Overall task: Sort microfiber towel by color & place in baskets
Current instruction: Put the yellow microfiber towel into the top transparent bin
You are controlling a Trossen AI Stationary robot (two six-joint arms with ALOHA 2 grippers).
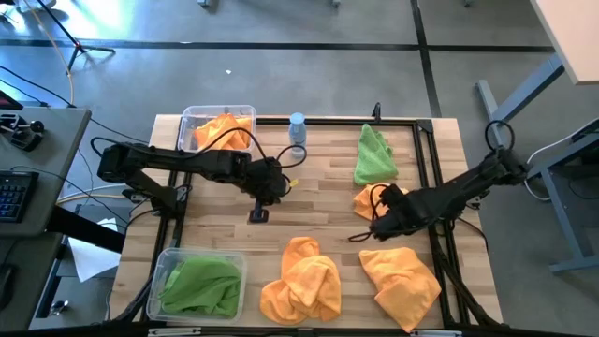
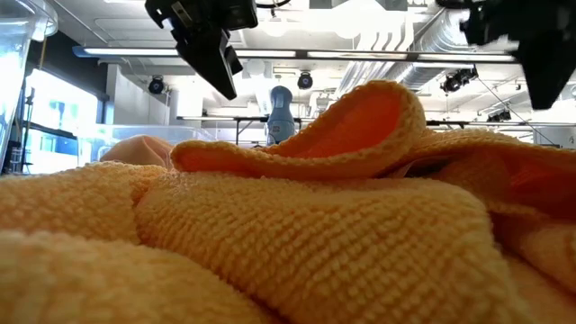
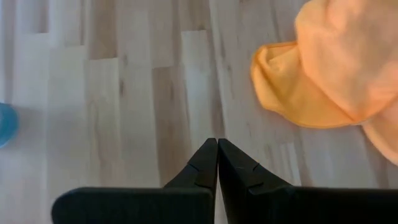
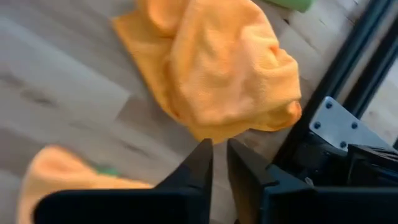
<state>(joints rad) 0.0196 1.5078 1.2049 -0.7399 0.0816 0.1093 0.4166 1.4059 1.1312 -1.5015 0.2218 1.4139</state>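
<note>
Both tools [image 1: 259, 214] [image 1: 374, 225] well above table [image 1: 318, 187]

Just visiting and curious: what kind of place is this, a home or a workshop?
Likely a robotics lab or workshop, not a home: a framed wooden table on a bare concrete floor, exposed ceiling ducts overhead, and a keyboard on a side desk.

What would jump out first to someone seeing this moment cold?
The bright cloths on the pale wood table: two orange towels lie loose at the near edge, a green towel lies at the far right. The near-left bin holds green cloth and the far-left bin holds orange. The left gripper hangs shut above bare wood mid-table; the right gripper hovers by a small orange towel.
</note>
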